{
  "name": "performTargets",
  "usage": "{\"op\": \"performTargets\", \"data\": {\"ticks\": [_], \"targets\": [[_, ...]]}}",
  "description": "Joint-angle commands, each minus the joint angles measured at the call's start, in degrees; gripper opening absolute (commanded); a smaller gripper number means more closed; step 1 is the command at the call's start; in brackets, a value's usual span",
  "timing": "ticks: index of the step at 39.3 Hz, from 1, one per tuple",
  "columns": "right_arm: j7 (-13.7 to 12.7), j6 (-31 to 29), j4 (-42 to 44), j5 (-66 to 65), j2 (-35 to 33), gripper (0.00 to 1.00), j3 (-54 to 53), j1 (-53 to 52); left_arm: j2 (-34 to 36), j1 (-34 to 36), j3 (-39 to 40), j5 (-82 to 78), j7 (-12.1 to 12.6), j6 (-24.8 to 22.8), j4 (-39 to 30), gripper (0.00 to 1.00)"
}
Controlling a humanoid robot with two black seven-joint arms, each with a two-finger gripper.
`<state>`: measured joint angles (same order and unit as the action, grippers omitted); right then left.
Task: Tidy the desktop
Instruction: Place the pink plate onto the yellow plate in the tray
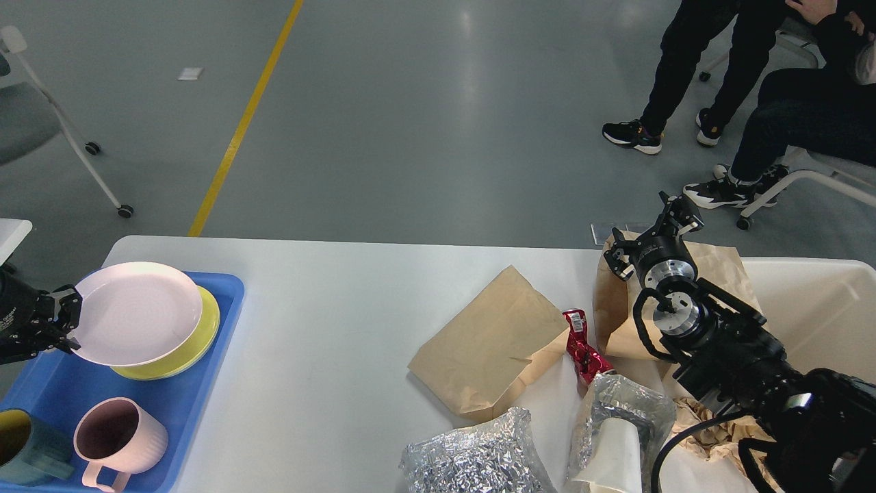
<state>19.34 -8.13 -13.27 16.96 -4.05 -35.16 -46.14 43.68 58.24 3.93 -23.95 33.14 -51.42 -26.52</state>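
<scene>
- The left hand is gripping the near-left rim of a pink plate, its fingers closed on the edge, holding it over a yellow plate in the blue tray.
- The right hand is hovering by a standing paper bag; it is too dark and end-on to say how far its fingers are parted.
- The desk is filling the lower half of the view, its long axis running left to right, its far edge facing the grey floor.
- Sorted so far, by my reading: a yellow plate, a pink mug and a teal mug in the tray.
- Left to clear: a flat paper bag, a red wrapper, two foil bags and crumpled paper, probably for the cream bin.
</scene>
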Motion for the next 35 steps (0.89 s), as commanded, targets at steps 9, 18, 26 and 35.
{"op": "performTargets", "data": {"ticks": [9,18,26,35], "targets": [[-0.01,-0.04,0.0,0.01,-0.08,1.0,0.0,0.0,-1.84,-2.86,7.49,0.39,-0.01,-1.31,8.76,0.01],[-0.01,-0.04,0.0,0.01,0.0,1.0,0.0,0.0,-2.54,-4.01,10.22,0.66,-0.62,-0.79,12.1,0.02],[-0.01,-0.04,0.0,0.01,0.0,1.0,0.0,0.0,-4.74,-5.68,11.63,0.22,-0.71,1.84,14.21,0.03],[-0.01,-0.04,0.0,0.01,0.0,1.0,0.0,0.0,-7.03,-6.29,11.45,0.04,-0.89,7.47,14.3,0.04]]}}
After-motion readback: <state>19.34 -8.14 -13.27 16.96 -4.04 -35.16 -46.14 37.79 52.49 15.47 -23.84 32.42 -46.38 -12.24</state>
